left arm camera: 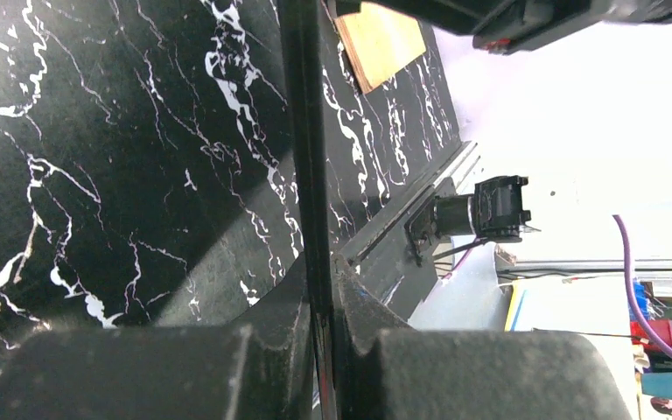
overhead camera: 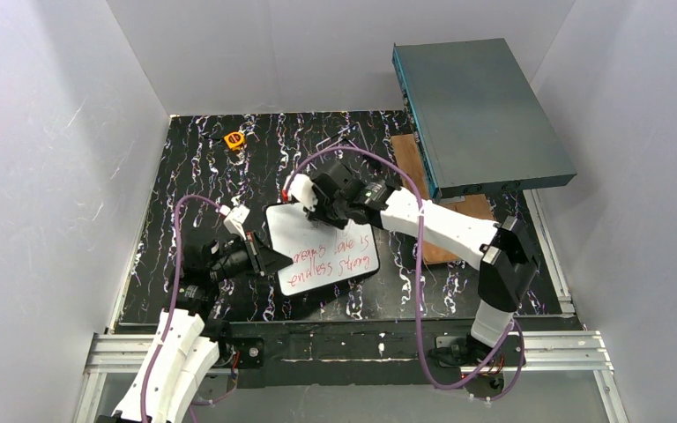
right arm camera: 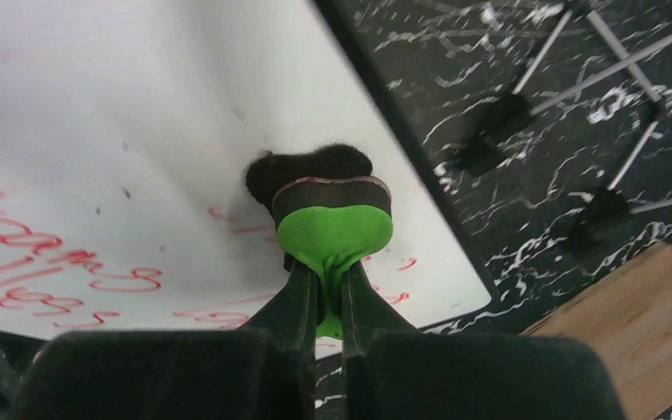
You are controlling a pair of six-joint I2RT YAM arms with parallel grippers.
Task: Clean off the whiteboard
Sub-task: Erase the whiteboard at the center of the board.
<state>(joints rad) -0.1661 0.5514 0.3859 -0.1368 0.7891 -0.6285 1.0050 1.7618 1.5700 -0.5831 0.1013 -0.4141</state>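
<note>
On the whiteboard (overhead camera: 322, 251), 2 red lines are remaining — right hand (right arm camera: 331, 284) is gripping the eraser (right arm camera: 333, 223); left hand (left arm camera: 319, 293) is pinching its edge.

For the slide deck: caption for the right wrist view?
Right gripper pinches a green eraser, its black felt against the whiteboard beside red handwriting.

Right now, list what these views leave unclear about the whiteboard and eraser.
Right wrist: the eraser covers its own contact with the whiteboard; writing runs off the left edge.
Left wrist: the left gripper holds it edge-on, face hidden.
Top view: the right gripper hides the eraser; writing too small to read.
</note>
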